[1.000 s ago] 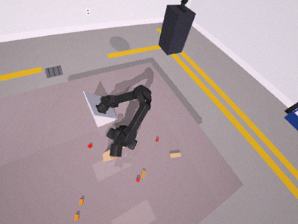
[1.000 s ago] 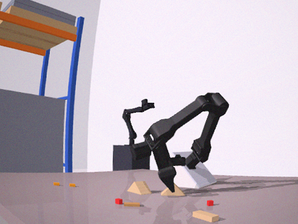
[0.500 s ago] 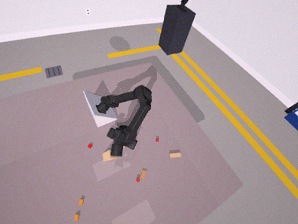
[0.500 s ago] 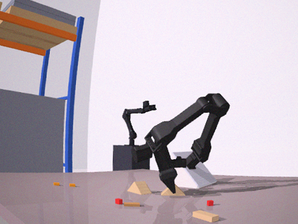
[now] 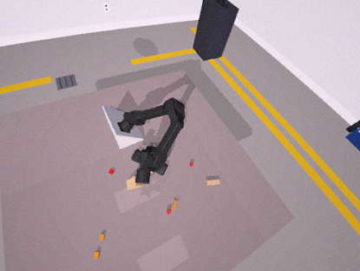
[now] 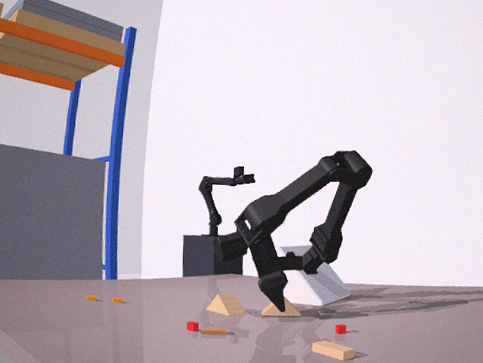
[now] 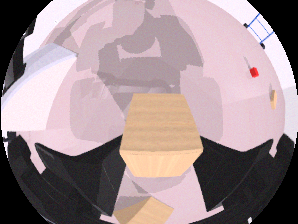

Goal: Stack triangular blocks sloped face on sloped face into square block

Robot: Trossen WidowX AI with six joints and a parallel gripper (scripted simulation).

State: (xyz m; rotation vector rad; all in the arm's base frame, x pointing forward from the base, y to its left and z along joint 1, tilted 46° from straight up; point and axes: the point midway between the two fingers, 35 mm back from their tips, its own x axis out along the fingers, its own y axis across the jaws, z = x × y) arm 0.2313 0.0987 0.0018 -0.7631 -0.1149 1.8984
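Two tan triangular blocks lie on the table, a little apart. My gripper [image 6: 279,303] [image 5: 143,177] reaches down to the table and is shut on the right-hand block [image 6: 289,310] [image 7: 160,135], which rests on the table with its sloped faces up. In the wrist view this block fills the space between the fingers. The other triangular block [image 6: 225,305] [image 7: 141,213] lies free to its left in the exterior view. In the top view a tan patch shows just below the gripper; I cannot tell which block it is.
A white slanted base plate [image 5: 124,140] [image 6: 319,287] holds the arm's foot behind the blocks. A tan plank [image 5: 212,181] [image 6: 333,350], red cubes [image 5: 111,170] [image 6: 192,326] [image 6: 340,328] and small orange blocks [image 5: 101,235] [image 6: 91,297] are scattered on the table.
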